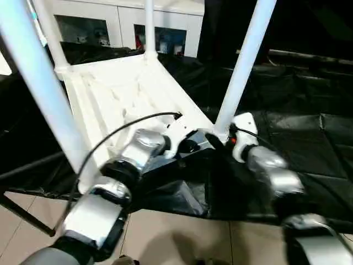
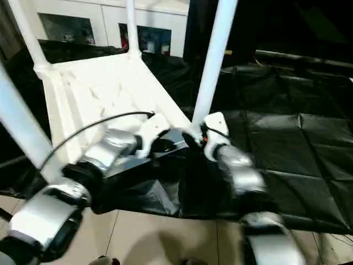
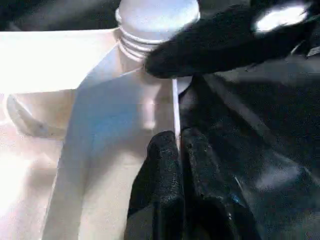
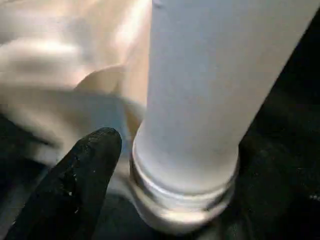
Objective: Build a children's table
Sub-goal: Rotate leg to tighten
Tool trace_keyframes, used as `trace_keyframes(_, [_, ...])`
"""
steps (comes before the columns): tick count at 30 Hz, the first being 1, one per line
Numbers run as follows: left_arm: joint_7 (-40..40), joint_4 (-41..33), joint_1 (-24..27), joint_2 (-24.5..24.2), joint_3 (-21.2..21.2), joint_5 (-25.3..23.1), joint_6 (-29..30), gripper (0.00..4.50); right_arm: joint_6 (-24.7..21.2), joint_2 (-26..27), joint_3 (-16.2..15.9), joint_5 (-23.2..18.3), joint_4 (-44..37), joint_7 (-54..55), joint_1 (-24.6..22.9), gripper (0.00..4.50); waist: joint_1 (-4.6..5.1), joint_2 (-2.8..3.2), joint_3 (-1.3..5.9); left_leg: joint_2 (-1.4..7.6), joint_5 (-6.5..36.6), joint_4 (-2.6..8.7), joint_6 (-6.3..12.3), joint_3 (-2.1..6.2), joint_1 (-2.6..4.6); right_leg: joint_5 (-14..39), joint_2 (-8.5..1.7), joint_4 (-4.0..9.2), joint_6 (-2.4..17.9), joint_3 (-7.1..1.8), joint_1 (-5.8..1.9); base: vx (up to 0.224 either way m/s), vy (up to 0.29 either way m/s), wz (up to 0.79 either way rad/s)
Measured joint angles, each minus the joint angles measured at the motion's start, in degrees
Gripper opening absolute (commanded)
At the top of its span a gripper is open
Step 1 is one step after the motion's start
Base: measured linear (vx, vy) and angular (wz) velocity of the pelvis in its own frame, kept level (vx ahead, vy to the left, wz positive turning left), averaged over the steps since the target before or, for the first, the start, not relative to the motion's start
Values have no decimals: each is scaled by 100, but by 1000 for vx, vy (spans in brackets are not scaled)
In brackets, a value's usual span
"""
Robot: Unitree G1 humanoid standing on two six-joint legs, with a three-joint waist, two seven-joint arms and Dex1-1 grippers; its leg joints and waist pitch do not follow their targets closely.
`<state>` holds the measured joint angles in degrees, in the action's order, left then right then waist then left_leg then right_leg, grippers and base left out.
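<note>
The children's table lies upside down on a black sheet, its white ribbed tabletop (image 1: 121, 94) facing up. Legs stand in its corner sockets: a near left leg (image 1: 38, 88), a near right leg (image 1: 242, 61) and two far legs (image 1: 52, 38) (image 1: 149, 27). My left gripper (image 3: 179, 145) is shut on the tabletop's thin rim (image 3: 175, 100) beside the near right corner. My right gripper (image 1: 218, 141) stands open around the threaded base of the near right leg (image 4: 185, 200). One of its fingers (image 4: 90, 165) sits just beside the collar; the other is hidden behind the leg.
A black sheet (image 1: 309, 138) covers the work table under and to the right of the tabletop. Behind stands a white cabinet with glass doors (image 1: 138, 22). Beige floor tiles (image 1: 182, 237) lie nearest me, and a black bar (image 1: 22, 215) crosses at lower left.
</note>
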<state>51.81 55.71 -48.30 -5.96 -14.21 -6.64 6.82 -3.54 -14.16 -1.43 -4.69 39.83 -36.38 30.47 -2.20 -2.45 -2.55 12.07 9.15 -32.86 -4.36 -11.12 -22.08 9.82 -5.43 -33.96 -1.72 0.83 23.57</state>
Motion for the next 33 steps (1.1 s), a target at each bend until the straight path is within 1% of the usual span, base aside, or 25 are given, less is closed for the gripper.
trace_keyframes(3, [639, -58, 45, -279, -22, 49, -174, 0, -126, -423, -145, -184, -376, -1003, -172, 385, -32, -1, 0, 11, 0, 10, 0, -1, 1, -15, 10, -12, 24, 5, 4, 0, 0, 0])
trace_keyframes(5, [881, -87, 48, -422, -27, 66, -239, 0, -161, -515, -179, -246, -465, -1306, -174, 385, -47, -2, -1, 16, -1, 13, 0, -1, -7, -12, 13, -11, 21, 6, 13, 0, 0, 0])
trace_keyframes(6, [1146, -127, 62, -523, -30, 99, -269, 0, -260, -588, -223, -313, -564, -1544, -175, 385, -54, -2, -1, 15, -2, 13, 0, -7, -11, -11, 14, -9, 21, 3, 18, 0, 0, 0])
trace_keyframes(9, [1707, -271, 151, -710, -75, 190, -319, 0, -340, -725, -337, -461, -773, -2086, -180, 385, -97, -6, -3, 30, -2, 5, 1, -17, -16, -2, 12, -3, 30, -2, 20, 0, 0, 0])
trace_keyframes(11, [2000, -369, 196, -743, -138, 217, -321, 0, -381, -725, -377, -492, -836, -2282, -180, 385, -161, -6, -4, 37, -3, -4, 3, -26, -22, 11, 8, -4, 50, 1, 18, 0, 0, 0])
trace_keyframes(12, [2124, -424, 219, -763, -150, 236, -328, 0, -395, -742, -389, -500, -836, -2363, -182, 385, -210, -6, -4, 41, -1, -14, 5, -37, -22, 15, 6, -5, 57, -2, 17, 0, 0, 0])
trace_keyframes(16, [2251, -481, 254, -801, -165, 238, -327, 0, -503, -856, -472, -493, -888, -2522, -223, 385, -275, -12, -7, 44, 6, -29, 14, -43, -20, 15, 5, -10, 57, -8, 14, 0, 0, 0])
trace_keyframes(18, [2261, -490, 266, -809, -165, 238, -334, 0, -505, -869, -553, -468, -948, -2569, -298, 360, -281, -12, -7, 49, 5, -28, 13, -42, -16, 15, 7, -15, 57, -6, 14, 0, 0, 0])
trace_keyframes(21, [2276, -502, 280, -818, -165, 237, -337, 0, -505, -894, -637, -417, -966, -2606, -359, 340, -280, -13, -8, 51, 5, -27, 12, -42, -15, 15, 8, -17, 56, -5, 14, 0, 0, 0])
trace_keyframes(23, [2276, -534, 292, -824, -167, 237, -338, 0, -505, -901, -641, -404, -984, -2608, -359, 315, -281, -17, -9, 51, 5, -27, 12, -41, -15, 15, 8, -17, 56, -4, 13, 0, 0, 0])
trace_keyframes(26, [2290, -569, 309, -834, -172, 237, -337, 0, -505, -906, -637, -401, -984, -2597, -359, 303, -282, -17, -9, 50, 5, -28, 12, -41, -15, 15, 8, -16, 55, -5, 13, 0, 0, 0])
trace_keyframes(28, [2290, -590, 321, -840, -173, 237, -337, 0, -522, -903, -634, -418, -989, -2596, -364, 282, -282, -16, -9, 50, 5, -27, 12, -41, -15, 15, 8, -17, 55, -5, 14, 0, 0, 0])
trace_keyframes(32, [2265, -585, 321, -830, -172, 235, -337, 0, -606, -828, -515, -484, -1075, -2506, -485, 273, -287, -16, -8, 51, 5, -28, 12, -42, -14, 15, 8, -18, 55, -5, 13, 0, 0, 0])
trace_keyframes(33, [2195, -567, 321, -810, -171, 225, -337, 0, -608, -740, -462, -497, -1084, -2403, -536, 271, -287, -17, -8, 51, 5, -28, 12, -42, -9, 15, 8, -18, 55, -5, 9, 0, 0, 0])
